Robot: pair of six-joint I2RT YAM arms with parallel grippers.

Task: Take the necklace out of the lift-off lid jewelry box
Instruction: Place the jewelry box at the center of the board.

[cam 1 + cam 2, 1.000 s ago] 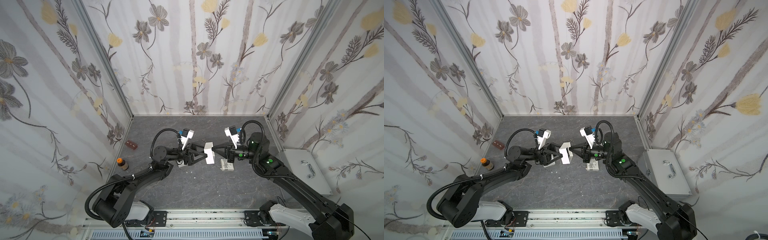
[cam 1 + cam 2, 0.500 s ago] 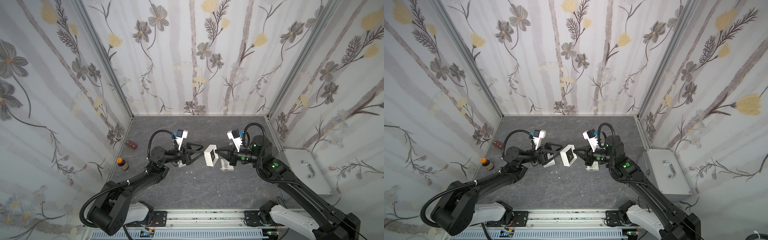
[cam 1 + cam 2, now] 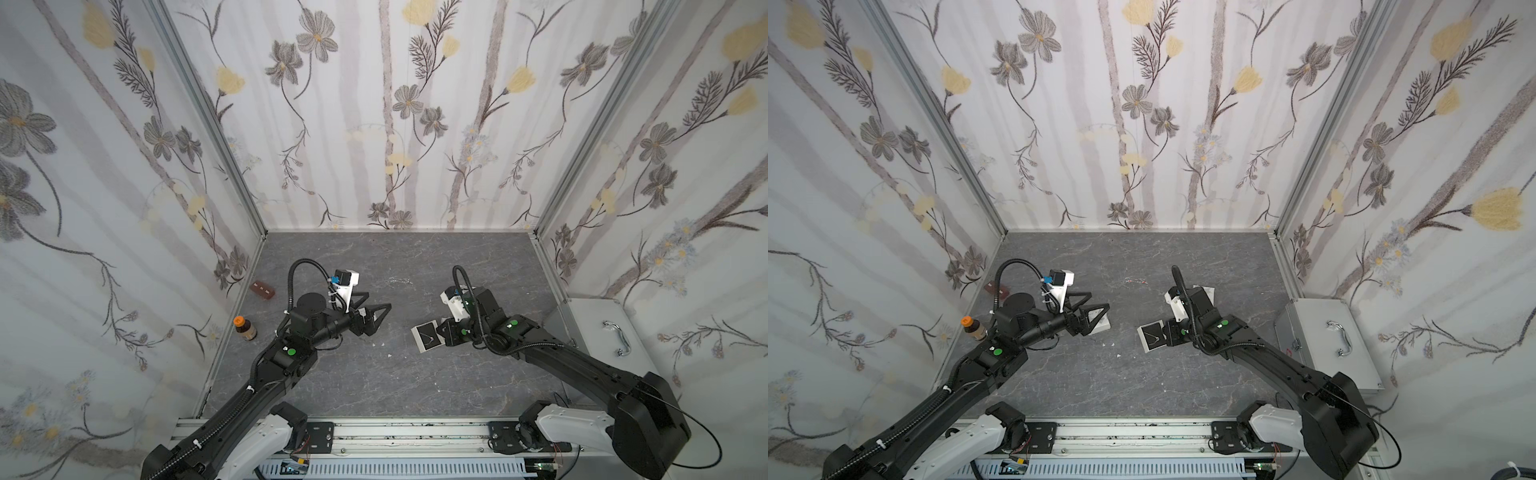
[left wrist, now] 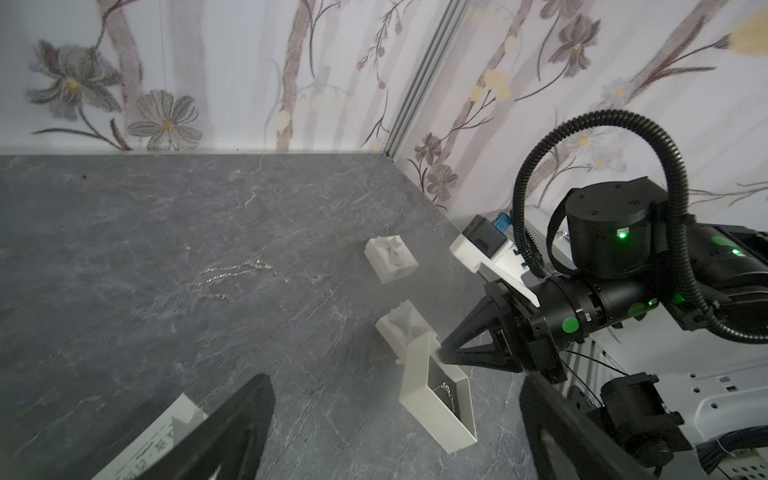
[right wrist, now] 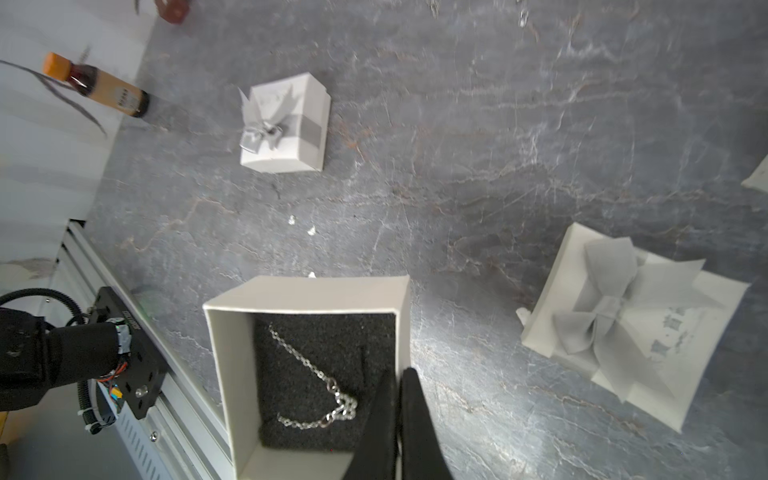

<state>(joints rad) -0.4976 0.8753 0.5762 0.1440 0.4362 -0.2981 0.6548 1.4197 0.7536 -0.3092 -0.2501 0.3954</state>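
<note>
One open white cardboard box (image 5: 307, 293) holds one silver chain necklace (image 5: 328, 386). The right gripper (image 5: 398, 372) pinches its wall, and the left gripper (image 3: 379, 300) stands wide. Two bowed white boxes (image 5: 282, 124) and a bowed white lid lie near.

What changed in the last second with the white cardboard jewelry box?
Left gripper opened, released the open white cardboard jewelry box and pulled back to its own side. Right gripper stayed shut on the box's wall and carried it toward the front edge of the table. Silver chain necklace still inside on black foam. Orange-capped brown bottle and small brown block unmoved.
</note>
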